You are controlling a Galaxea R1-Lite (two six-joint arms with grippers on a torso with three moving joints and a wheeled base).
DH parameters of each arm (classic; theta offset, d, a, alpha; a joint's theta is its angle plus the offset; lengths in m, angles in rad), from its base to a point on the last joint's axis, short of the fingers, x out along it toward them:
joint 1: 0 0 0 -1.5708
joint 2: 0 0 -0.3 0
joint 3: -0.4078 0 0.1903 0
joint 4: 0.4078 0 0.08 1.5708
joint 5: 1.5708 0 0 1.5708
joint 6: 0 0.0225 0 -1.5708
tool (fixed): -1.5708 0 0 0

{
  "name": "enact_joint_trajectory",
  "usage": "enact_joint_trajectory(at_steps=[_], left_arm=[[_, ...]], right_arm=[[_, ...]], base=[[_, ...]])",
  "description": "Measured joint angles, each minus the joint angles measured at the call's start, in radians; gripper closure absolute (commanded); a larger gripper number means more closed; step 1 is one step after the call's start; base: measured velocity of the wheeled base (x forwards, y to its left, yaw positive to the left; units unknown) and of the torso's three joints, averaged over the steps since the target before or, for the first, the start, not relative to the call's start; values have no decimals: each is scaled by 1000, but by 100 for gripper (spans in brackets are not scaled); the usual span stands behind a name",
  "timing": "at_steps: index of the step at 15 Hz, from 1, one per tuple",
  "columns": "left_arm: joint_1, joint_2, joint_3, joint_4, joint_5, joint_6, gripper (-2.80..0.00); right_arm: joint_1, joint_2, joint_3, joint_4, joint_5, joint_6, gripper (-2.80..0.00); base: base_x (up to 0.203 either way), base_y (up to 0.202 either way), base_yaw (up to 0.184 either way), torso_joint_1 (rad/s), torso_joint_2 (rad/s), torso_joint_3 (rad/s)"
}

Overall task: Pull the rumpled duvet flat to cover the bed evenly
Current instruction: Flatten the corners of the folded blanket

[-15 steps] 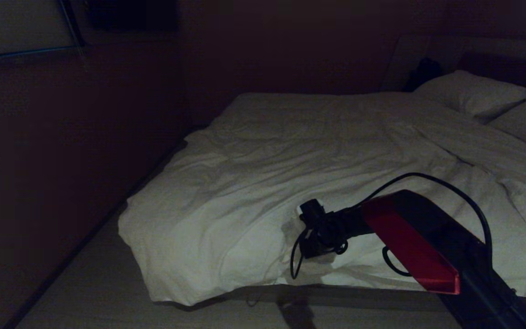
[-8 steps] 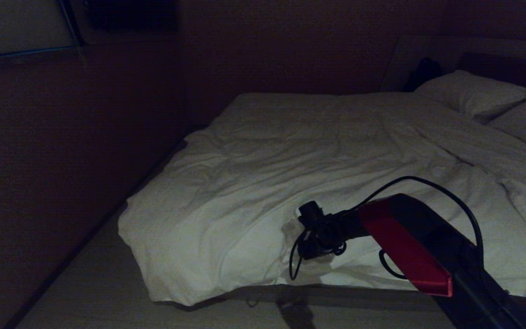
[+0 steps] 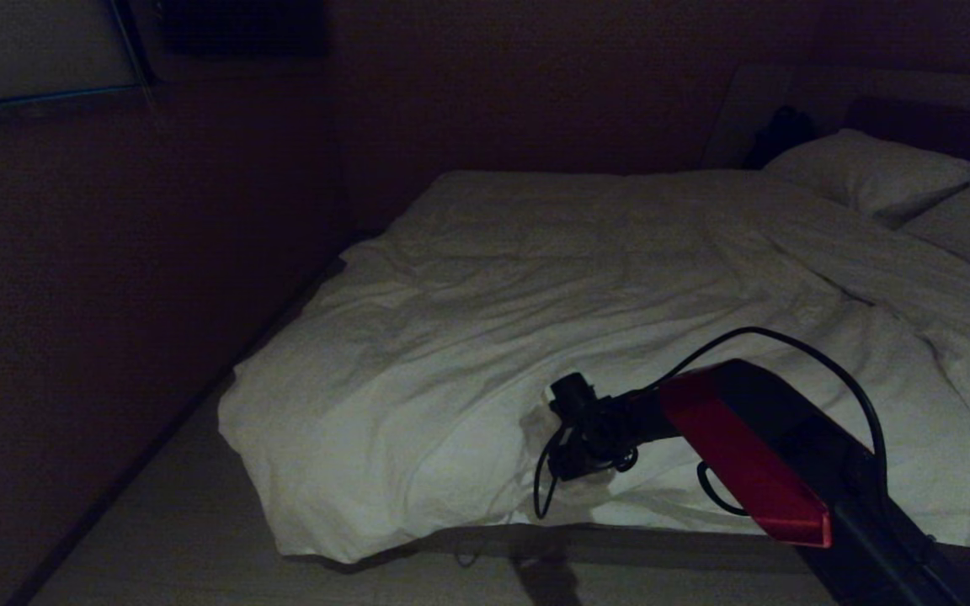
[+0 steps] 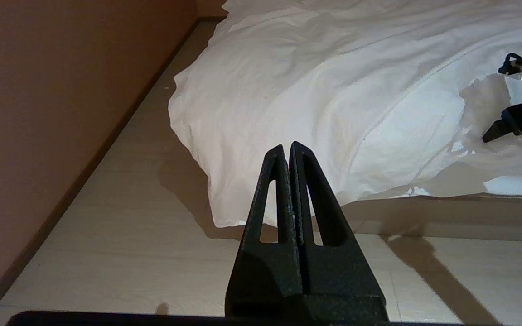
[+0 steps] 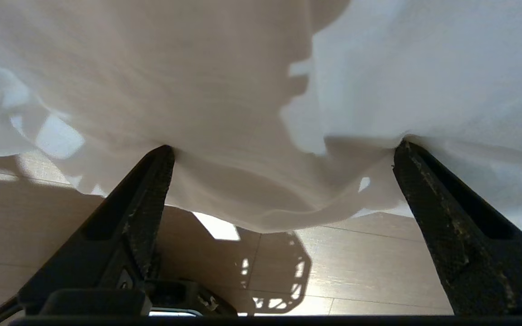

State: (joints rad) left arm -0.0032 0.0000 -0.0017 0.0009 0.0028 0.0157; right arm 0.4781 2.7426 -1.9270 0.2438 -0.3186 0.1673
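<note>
The white, wrinkled duvet (image 3: 535, 320) lies spread over the bed (image 3: 687, 543), and its near edge hangs over the side toward the floor. My right gripper (image 3: 573, 425) is at that near edge. In the right wrist view the right gripper (image 5: 284, 147) stands wide open, both fingertips (image 5: 163, 156) touching the duvet (image 5: 224, 90), with nothing pinched between them. My left gripper (image 4: 287, 147) is shut and empty, held off the bed above the floor and pointing at the duvet's hanging corner (image 4: 224, 203).
Two white pillows (image 3: 872, 172) lie at the far right by the dark headboard (image 3: 914, 93). A dark wall (image 3: 114, 295) runs along the left, leaving a strip of pale floor (image 3: 157, 539) beside the bed. A black cable (image 3: 788, 337) loops over my right arm.
My right forearm has sunk slightly while the gripper stays at the duvet's near edge. The duvet's folds at the right have not changed. The left arm has not moved.
</note>
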Motion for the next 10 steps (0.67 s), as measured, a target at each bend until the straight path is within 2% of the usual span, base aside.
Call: enact_joint_trajectory(at_steps=[9,10], left_arm=[[0,0,0,0,0,0,0],[0,0,0,0,0,0,0]], right_arm=[[1,8,0,1,-34,-14,-280],[1,8,1,2,-35,-15,0]], base=[[0,0,0,0,0,0],[0,0,0,0,0,0]])
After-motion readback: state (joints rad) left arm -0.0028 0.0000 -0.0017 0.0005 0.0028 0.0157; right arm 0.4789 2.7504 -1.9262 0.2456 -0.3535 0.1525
